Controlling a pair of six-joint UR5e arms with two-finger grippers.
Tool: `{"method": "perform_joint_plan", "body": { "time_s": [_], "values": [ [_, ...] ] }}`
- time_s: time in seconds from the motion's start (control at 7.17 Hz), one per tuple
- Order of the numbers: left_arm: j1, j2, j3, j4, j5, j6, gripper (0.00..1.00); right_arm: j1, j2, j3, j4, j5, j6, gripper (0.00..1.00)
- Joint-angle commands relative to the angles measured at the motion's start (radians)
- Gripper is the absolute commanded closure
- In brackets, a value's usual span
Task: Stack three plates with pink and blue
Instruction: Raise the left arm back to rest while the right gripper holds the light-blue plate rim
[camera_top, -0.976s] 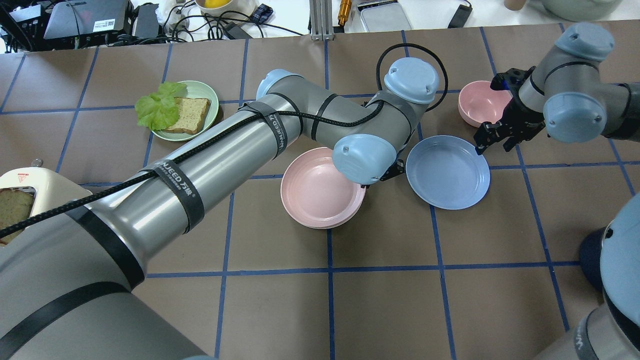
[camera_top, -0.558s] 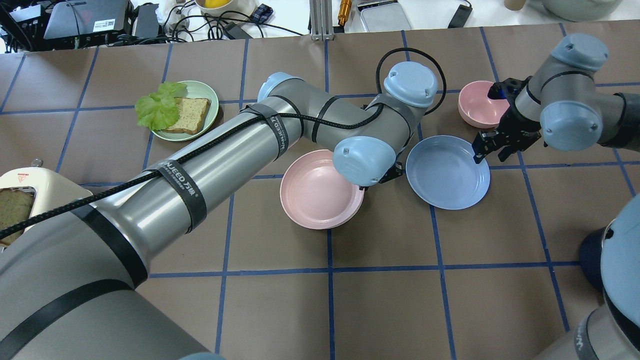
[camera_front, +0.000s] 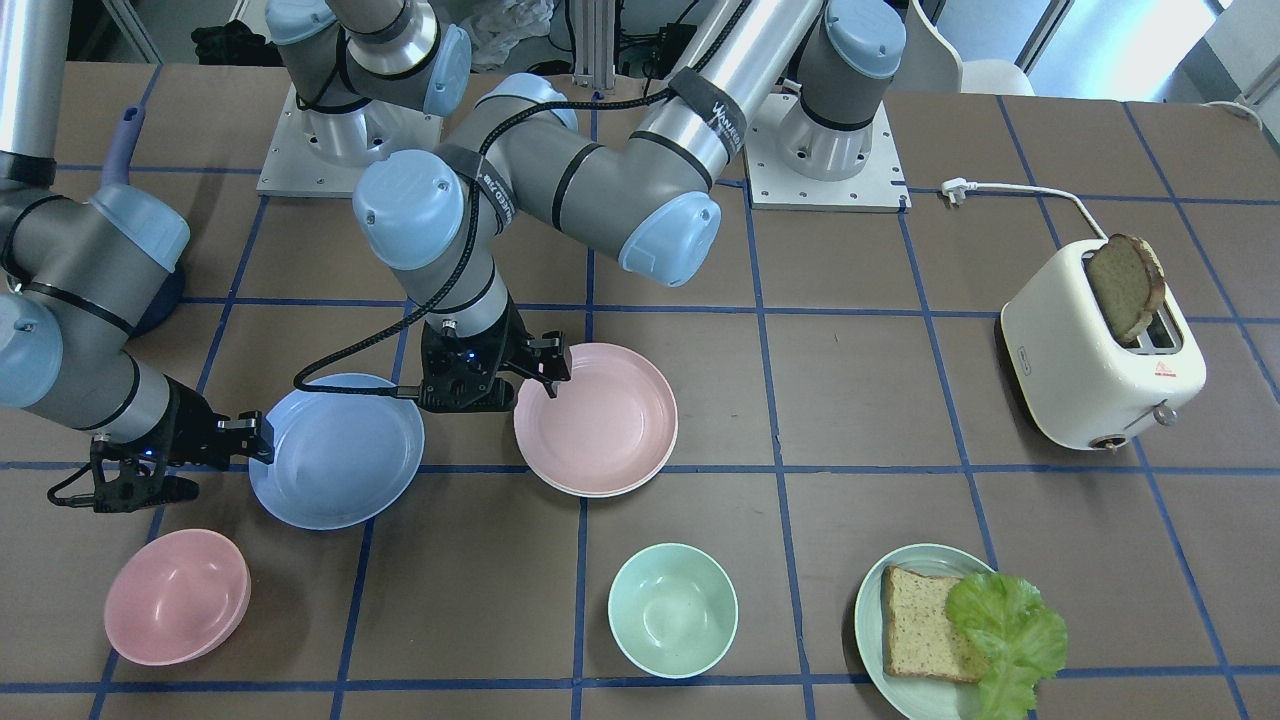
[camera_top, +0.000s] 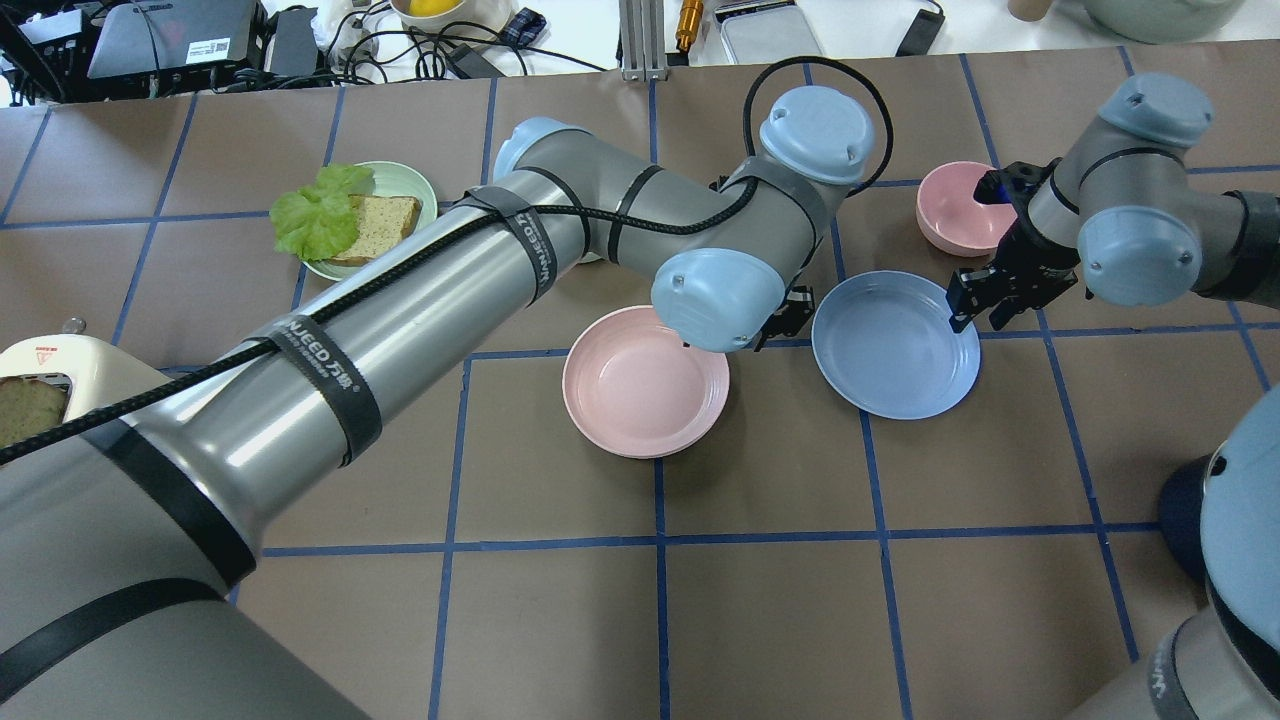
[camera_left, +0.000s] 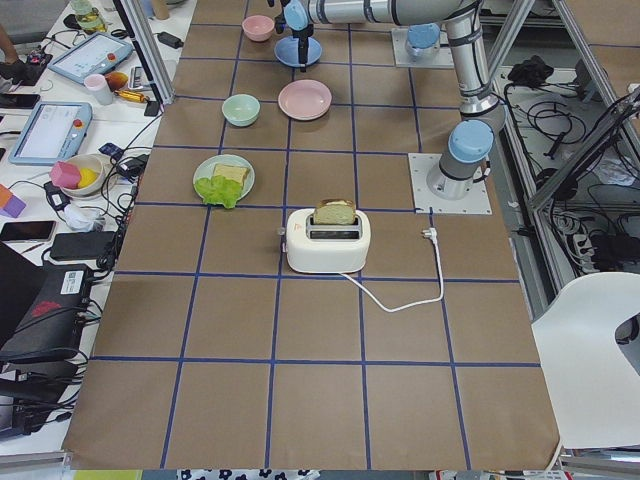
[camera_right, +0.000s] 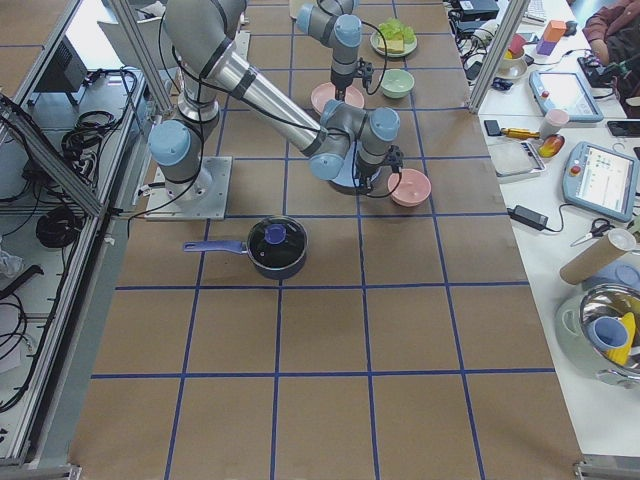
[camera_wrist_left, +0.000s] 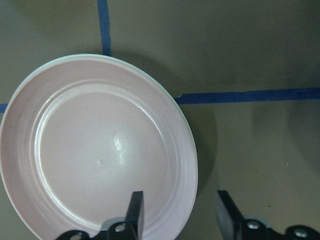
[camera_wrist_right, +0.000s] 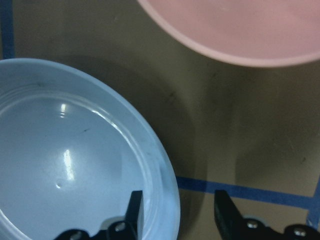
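The pale pink plate (camera_top: 640, 385) lies mid-table and also shows in the front view (camera_front: 600, 420). A paler second rim (camera_front: 603, 493) shows under its near edge, and I see no cream-white plate elsewhere. My left gripper (camera_wrist_left: 179, 215) is open and hangs well above the pink plate's rim. In the overhead view it is mostly hidden under the wrist (camera_top: 785, 318). The light blue plate (camera_top: 895, 345) lies beside the pink one. My right gripper (camera_wrist_right: 177, 212) is open and straddles the blue plate's far-right rim, as the overhead view (camera_top: 978, 308) also shows.
A pink bowl (camera_top: 955, 205) sits just beyond the blue plate. A mint bowl (camera_front: 672, 610) and a mint-green plate with bread and lettuce (camera_top: 370, 220) stand further off. A toaster (camera_front: 1100, 350) is at the left end and a dark pan (camera_right: 275, 245) near the right arm's base.
My right gripper has come down and in onto the blue plate's rim. My left wrist has shifted slightly away from me, uncovering more of the pink plate. The plates have not moved.
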Motion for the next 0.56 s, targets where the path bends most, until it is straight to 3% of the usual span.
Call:
{"method": "perform_joint_plan", "body": {
  "time_s": [0.0, 0.28, 0.42],
  "values": [
    [0.132, 0.102, 0.07, -0.116, -0.109, 0.007, 0.0, 0.0, 0.003, 0.0, 0.002, 0.0, 0.0, 0.45],
    [0.279, 0.202, 0.152, -0.306, -0.146, 0.082, 0.0, 0.0, 0.007, 0.002, 0.002, 0.0, 0.0, 0.46],
    [0.333, 0.257, 0.149, -0.311, -0.144, 0.097, 0.0, 0.0, 0.007, 0.0, 0.003, 0.0, 0.0, 0.48]
  ]
}}
